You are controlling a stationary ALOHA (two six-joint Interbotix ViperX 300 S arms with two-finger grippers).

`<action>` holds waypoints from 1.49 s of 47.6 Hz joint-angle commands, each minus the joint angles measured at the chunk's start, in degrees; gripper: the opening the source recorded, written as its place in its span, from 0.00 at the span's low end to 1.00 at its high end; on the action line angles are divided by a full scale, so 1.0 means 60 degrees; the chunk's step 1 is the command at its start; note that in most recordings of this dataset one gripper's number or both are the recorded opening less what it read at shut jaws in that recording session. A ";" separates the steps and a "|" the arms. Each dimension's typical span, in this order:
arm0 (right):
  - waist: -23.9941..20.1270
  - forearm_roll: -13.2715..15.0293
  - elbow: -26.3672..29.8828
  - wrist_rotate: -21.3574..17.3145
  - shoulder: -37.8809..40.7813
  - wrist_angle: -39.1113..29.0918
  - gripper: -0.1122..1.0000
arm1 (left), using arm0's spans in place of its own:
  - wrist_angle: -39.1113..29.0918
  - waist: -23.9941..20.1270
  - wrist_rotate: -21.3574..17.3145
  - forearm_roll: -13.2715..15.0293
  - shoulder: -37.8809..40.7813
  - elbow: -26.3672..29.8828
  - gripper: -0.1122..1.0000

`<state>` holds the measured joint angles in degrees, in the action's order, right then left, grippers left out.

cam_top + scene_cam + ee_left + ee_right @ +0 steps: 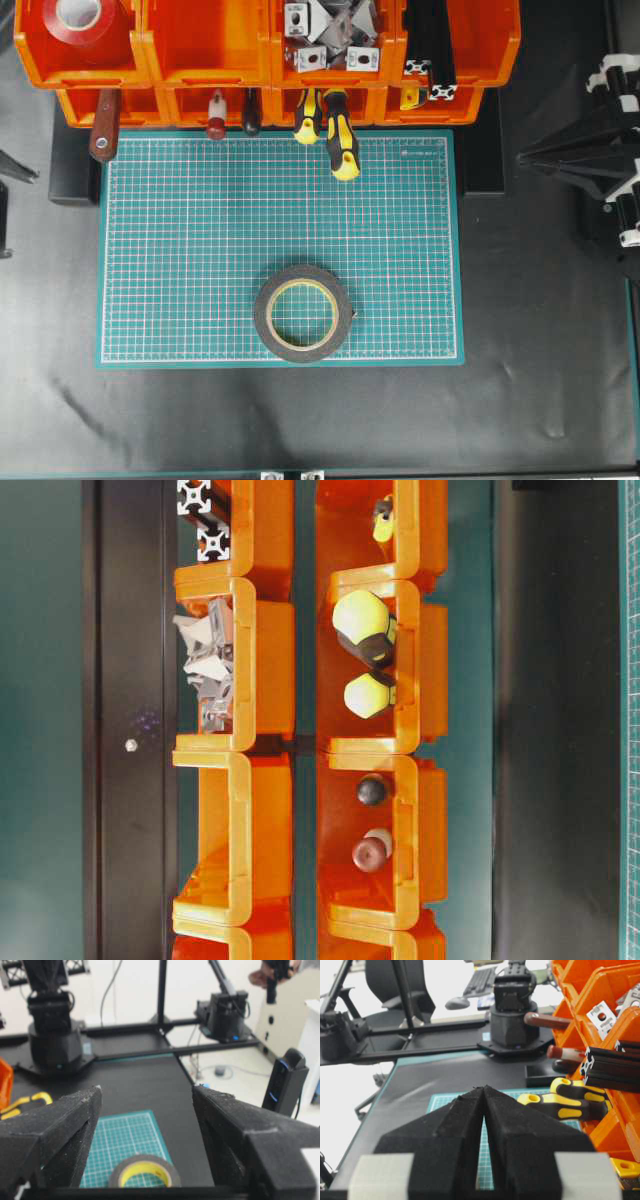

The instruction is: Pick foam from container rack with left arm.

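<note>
- The left fingers (70,1125) stand wide apart and hold nothing; the right fingers (455,1125) are pressed together, empty.
- The foam (302,312) lies flat on the green mat (180,250), near the front, away from the container rack (200,55).
- It looks light and squashy; pinch across its rim.
- The left arm hangs well to the side of it, tipped down.

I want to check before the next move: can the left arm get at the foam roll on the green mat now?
Probably yes. The foam roll lies flat and alone on the green mat, and the left gripper is open well to the side of it with nothing between.
</note>
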<state>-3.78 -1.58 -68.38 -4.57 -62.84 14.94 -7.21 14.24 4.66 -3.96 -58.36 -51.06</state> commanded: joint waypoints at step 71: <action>0.0176 0.0044 0.0073 0.0132 -0.0132 -0.0176 0.10 | 0.0220 -0.0352 -0.0132 -0.0015 -0.0835 -0.1377 0.73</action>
<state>-3.43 -1.41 -68.47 -3.78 -63.46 14.41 -6.33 12.83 4.04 -4.04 -62.67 -60.03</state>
